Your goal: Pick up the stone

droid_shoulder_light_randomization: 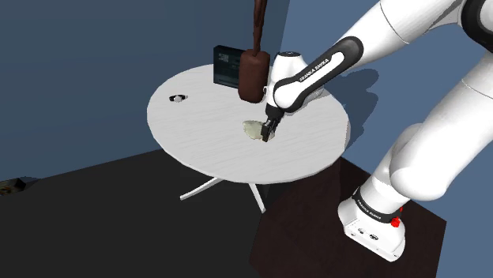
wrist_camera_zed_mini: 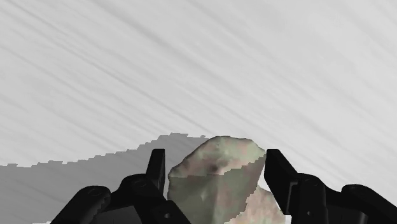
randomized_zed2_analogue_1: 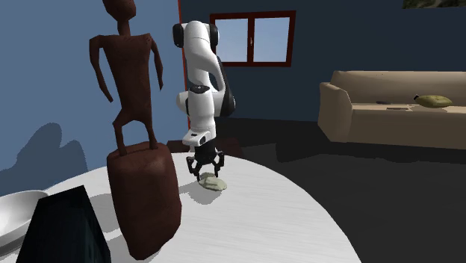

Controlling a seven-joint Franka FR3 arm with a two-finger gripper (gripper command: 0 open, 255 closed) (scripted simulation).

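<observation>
— Smooth white shells all along the arm (droid_shoulder_light_randomization: 427,150), thick and rounded.
— Dark at the joints (randomized_zed2_analogue_1: 228,101), though. Close to black.
— Black band (droid_shoulder_light_randomization: 328,59) along the forearm, with FRANKA EMIKA in white capitals.
— Same kind of dark ring (droid_shoulder_light_randomization: 371,207) round the white base, with white marks too small to read. Small red button (droid_shoulder_light_randomization: 395,223) right beside it.
— And the gripper (wrist_camera_zed_mini: 216,170)?
— Black all over. Two blocky, angular fingers (wrist_camera_zed_mini: 156,167) on a bulky black body, no markings to make out.
</observation>
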